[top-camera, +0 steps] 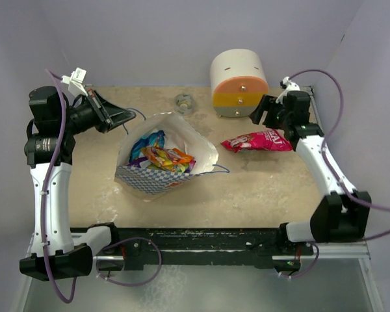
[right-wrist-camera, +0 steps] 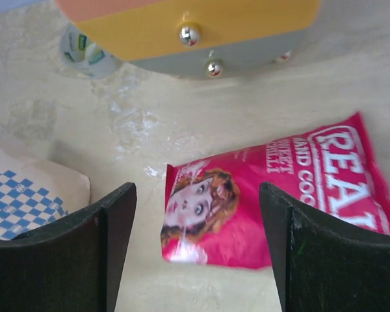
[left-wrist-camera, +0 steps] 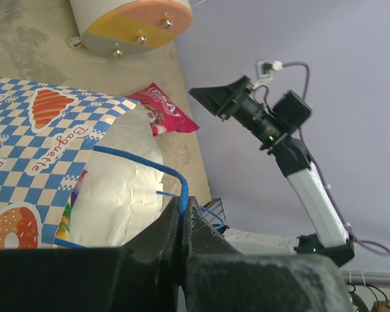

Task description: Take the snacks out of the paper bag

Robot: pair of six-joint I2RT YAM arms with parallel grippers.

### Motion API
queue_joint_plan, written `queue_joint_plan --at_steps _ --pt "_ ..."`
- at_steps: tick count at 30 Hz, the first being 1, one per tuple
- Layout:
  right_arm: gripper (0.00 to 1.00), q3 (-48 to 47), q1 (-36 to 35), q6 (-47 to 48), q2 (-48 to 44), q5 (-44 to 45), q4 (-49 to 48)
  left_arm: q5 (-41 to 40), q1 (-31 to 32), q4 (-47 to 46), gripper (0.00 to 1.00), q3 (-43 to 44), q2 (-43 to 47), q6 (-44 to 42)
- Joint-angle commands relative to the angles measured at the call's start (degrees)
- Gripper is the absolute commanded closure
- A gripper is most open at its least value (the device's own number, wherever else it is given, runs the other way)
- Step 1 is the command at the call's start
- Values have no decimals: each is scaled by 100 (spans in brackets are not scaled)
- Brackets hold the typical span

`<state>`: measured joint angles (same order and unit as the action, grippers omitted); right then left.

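The paper bag [top-camera: 157, 181], blue-and-white checkered outside, stands open at the table's middle left. Several colourful snacks [top-camera: 162, 157] lie inside it. My left gripper [top-camera: 129, 117] is at the bag's far left corner, shut on its thin blue cord handle [left-wrist-camera: 146, 162]. The wrist view shows the cord pinched between the fingers of the left gripper [left-wrist-camera: 182, 207]. A pink snack packet [top-camera: 257, 140] is falling towards the table to the right of the bag. My right gripper [top-camera: 262, 112] hovers over its far edge, open and empty. Its wrist view shows the packet [right-wrist-camera: 279, 188] below the spread right gripper [right-wrist-camera: 198, 227].
A rounded cream, orange and yellow drawer box [top-camera: 238, 83] stands at the back right, just behind the right gripper. A small round glass jar [top-camera: 184, 103] sits behind the bag. Walls close the table's back and sides.
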<state>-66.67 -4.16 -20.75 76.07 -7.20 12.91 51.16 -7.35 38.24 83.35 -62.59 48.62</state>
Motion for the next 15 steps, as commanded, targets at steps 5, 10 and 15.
queue_joint_plan --at_steps 5,10,15 --pt "21 734 -23 -331 1079 -904 -526 702 41 -551 100 408 81 -95" --pt "21 2150 -23 -217 463 -798 -752 169 41 -64 100 611 63 -426" --pt "21 2492 -23 2 286 -625 -622 -265 41 -130 100 495 137 -294"
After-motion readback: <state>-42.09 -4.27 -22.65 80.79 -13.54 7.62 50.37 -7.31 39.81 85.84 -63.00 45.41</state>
